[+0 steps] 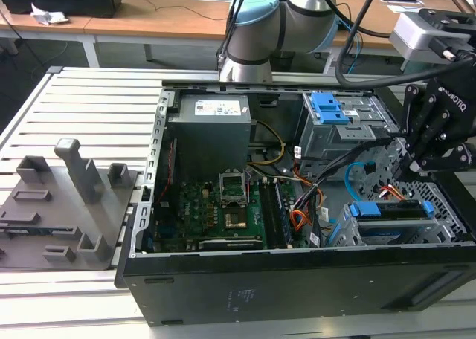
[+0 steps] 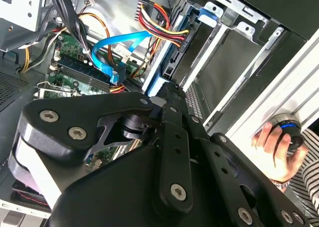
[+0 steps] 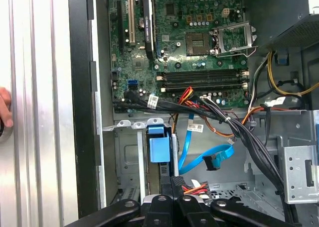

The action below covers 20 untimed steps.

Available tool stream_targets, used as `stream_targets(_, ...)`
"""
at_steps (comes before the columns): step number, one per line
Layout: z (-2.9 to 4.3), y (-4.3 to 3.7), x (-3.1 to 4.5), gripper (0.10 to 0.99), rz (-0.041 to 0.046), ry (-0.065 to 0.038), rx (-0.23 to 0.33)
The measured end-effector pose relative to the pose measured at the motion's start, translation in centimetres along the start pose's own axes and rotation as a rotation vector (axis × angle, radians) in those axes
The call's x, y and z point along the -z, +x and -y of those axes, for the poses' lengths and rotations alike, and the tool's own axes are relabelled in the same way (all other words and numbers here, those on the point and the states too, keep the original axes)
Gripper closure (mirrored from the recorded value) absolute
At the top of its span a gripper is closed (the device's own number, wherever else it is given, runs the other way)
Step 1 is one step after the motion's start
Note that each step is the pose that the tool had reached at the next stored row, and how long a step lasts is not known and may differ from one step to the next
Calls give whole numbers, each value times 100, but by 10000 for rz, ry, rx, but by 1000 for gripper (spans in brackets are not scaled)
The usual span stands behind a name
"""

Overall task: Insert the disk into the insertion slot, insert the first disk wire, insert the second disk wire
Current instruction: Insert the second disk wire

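Gripper (image 2: 168, 90) jaws look drawn together; whether they pinch anything is hidden. Just beneath its tips, the disk (image 1: 390, 210) sits in the insertion slot (image 1: 448, 218), with a blue cable (image 2: 122, 42) nearby.

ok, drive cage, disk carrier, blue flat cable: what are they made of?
Drive cage: seemingly bare sheet metal, dull silver, punched with holes. Disk carrier: likely moulded plastic, bright blue, smooth. Flat cable: probably a flexible plastic jacket, glossy blue, curving freely.
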<state>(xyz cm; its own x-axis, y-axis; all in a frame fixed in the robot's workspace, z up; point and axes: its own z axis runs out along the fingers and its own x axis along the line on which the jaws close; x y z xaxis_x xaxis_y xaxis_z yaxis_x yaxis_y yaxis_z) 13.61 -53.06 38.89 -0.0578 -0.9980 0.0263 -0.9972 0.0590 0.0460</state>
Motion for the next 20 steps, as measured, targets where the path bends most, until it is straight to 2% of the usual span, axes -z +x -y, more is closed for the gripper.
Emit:
stream_targets(6, -1, 0, 0, 980, 0, 0, 0)
stream_targets(8, -2, 0, 0, 851, 1, 0, -1)
stream_targets(9, -3, 0, 0, 725, 1, 0, 0)
stream_targets(13, -4, 0, 0, 725, 0, 0, 0)
stream_targets(17, -54, 1, -3, 725, 1, 0, -1)
stream_targets(19, -66, -35, -3, 725, 1, 0, 3)
stream_targets(20, -72, -94, -1, 725, 0, 1, 12)
